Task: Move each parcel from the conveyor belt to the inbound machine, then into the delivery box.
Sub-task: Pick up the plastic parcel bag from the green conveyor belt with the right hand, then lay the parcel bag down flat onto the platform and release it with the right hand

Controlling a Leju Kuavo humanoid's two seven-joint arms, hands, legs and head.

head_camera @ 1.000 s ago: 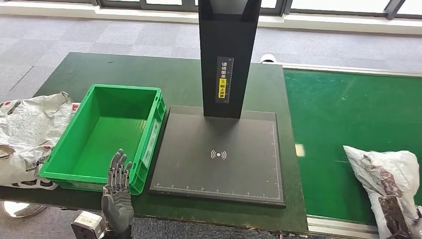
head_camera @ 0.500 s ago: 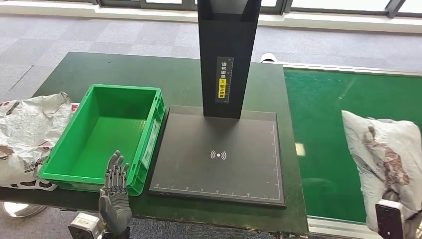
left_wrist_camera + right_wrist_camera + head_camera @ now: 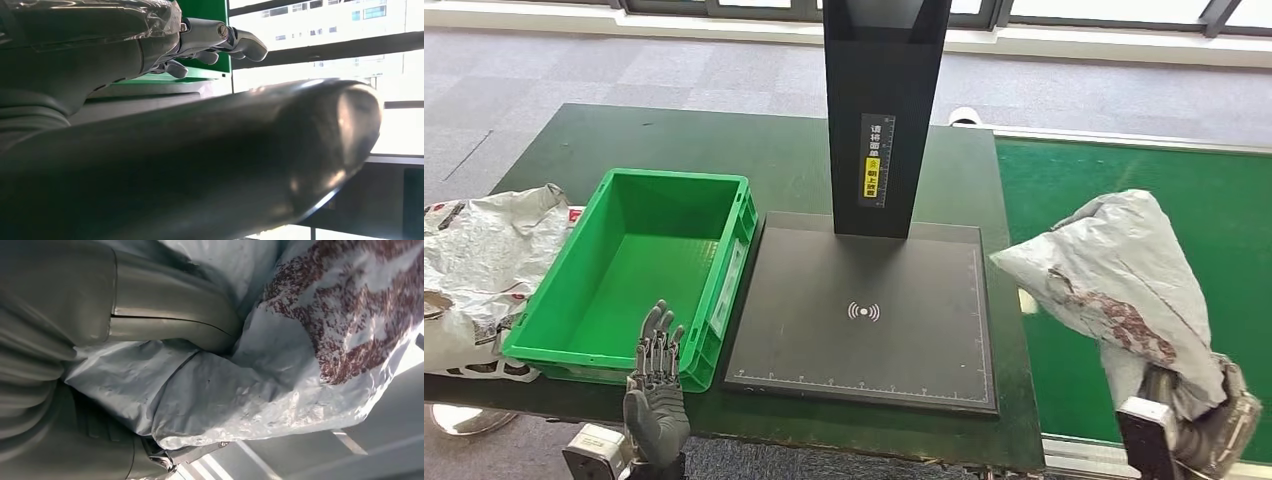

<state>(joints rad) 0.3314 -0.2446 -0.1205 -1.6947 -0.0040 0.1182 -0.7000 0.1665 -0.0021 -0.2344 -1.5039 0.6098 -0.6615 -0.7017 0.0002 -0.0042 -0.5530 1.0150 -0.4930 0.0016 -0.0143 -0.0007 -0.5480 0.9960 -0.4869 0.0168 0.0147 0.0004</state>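
Parcel: a grey-white plastic mailer (image 3: 1124,285) with reddish-brown print, lifted off the conveyor belt (image 3: 1124,180) and standing up from the right hand (image 3: 1214,430); its upper end leans toward the inbound machine, its tip just over the machine's right edge.
Grip: in the right wrist view the thick grey thumb (image 3: 170,322) presses into the bag's crumpled lower part (image 3: 260,390), the film bunched around it; the hand clasps the parcel from below.
Right arm: enters at the lower right corner, over the near edge of the belt.
Left hand: (image 3: 657,385) held upright at the near table edge, fingers straight and slightly apart, holding nothing, just in front of the delivery box's near wall.
Inbound machine: flat black plate (image 3: 864,310) with a white wireless mark, black upright column (image 3: 882,110) at its back; it lies between belt and box.
Delivery box: green crate (image 3: 639,275), touching the plate's left edge.
Other bags: crumpled white mailers (image 3: 479,265) on the table left of the crate.
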